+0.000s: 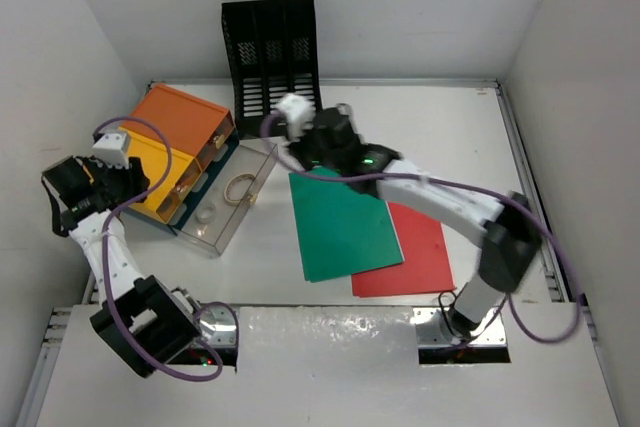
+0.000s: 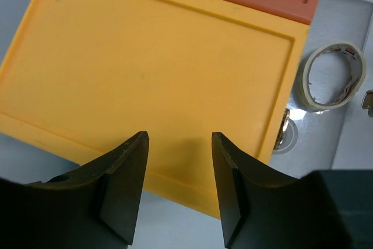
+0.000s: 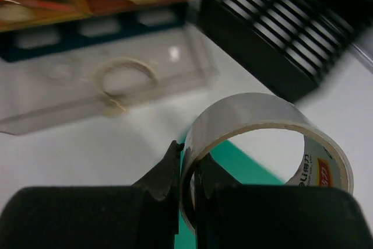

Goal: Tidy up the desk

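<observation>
Tape roll (image 3: 250, 112): judged light, stiff, slick-faced; right tool (image 3: 187, 155) clamped across its wall, near black file rack (image 3: 280, 33). Left tool (image 2: 179, 138) apart, empty.

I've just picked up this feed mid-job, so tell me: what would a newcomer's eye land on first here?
Most likely the right gripper, shut on the rim of a silver tape roll near the black mesh rack at the back. Next, the orange-and-yellow drawer box at rear left, the open left gripper above it, and a green sheet overlapping a red one in the middle.
</observation>
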Available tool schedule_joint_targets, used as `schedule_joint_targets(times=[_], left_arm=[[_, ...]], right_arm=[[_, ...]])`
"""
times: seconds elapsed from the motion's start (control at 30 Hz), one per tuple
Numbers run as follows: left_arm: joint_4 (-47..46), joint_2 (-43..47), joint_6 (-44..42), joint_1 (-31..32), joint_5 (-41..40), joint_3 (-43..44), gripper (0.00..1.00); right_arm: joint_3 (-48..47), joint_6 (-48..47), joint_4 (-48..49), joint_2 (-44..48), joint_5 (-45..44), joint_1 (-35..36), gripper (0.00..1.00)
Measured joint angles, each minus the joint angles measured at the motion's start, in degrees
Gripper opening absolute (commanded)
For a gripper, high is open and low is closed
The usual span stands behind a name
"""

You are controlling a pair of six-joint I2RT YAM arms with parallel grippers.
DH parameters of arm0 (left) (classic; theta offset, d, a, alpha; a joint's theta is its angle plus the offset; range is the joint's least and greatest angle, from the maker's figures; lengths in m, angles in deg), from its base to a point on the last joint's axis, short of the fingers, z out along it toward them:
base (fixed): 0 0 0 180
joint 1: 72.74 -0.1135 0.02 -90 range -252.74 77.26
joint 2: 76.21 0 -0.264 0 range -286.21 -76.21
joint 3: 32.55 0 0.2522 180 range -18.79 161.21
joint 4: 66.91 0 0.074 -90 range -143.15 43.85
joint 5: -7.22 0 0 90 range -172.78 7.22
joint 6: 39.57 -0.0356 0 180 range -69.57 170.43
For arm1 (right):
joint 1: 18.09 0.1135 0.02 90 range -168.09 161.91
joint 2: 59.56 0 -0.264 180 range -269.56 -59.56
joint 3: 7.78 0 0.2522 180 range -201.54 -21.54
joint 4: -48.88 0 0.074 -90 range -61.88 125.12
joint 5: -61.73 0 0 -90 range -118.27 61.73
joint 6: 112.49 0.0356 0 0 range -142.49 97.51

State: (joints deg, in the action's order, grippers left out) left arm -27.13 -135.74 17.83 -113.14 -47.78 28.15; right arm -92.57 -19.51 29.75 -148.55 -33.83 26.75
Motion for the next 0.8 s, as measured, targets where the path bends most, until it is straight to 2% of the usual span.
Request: schedule_joint_targets(times=[0.13, 0.3, 0.57, 0.8], left_arm=[[0.92, -2.03, 0.52, -3.78, 1.75, 1.95, 0.46], [1.46, -3.72, 0.50, -9.07, 4.26, 4.24, 0.46], [2.93, -6.32, -0.22, -11.54, 6.93, 4.83, 0.46], [3.80, -6.38, -1.66, -11.80, 7.69, 4.83, 0.46]], right_arm=[[-19.65, -2.84, 2.67, -19.74, 6.64, 8.07, 0.00], [-34.23, -4.83, 2.75, -36.72, 11.72, 12.50, 0.00], [-35.85, -5.99, 8.35, -45.70, 17.94, 15.04, 0.00], [-39.95, -6.23, 9.46, -50.69, 18.64, 15.58, 0.00]])
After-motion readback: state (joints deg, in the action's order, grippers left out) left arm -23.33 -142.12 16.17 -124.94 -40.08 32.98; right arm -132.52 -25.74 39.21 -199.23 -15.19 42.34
